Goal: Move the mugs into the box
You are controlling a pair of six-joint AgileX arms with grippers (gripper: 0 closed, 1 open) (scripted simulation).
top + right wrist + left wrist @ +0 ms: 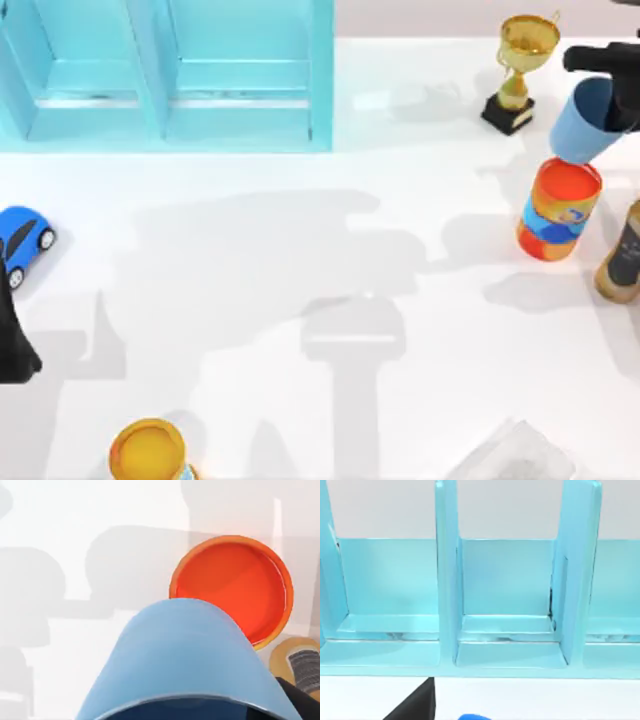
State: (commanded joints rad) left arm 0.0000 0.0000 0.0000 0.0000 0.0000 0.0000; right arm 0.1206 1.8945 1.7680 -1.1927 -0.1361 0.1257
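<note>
The blue mug (588,122) is up off the counter (330,300) at the far right, tilted, its narrow base pointing down toward the orange-and-blue can (558,210) just below it. From the right wrist view the mug's smooth blue wall (185,660) bulges large, with the can's orange top (232,587) past it and a tan bottle with a dark label (300,667) beside that. I judge this mug a light, rigid, thin-walled cup: plain and glossy, so likely slippery, and tapered, so a squeeze low down could let it slide out. The rim end is the wider, safer place to take it, and that is where the right hand (612,92) has it: the dark fingers are clamped at the rim, closed to the thickness of the wall, and the mug hangs from them. The tilt suggests the hold is on one side only, so it may swing when carried.

The box (165,75), a pale blue rack of open compartments, sits at the back left, well apart from the mug. The left wrist view looks straight into its bays (507,595). I can make out no ribbed brown mug.

The left hand (14,340) waits at the left edge near a blue toy car (22,238); whether its fingers are apart I cannot tell. A gold trophy (520,70) stands just beside the raised mug, and a yellow-topped can (150,452) sits at the near edge
</note>
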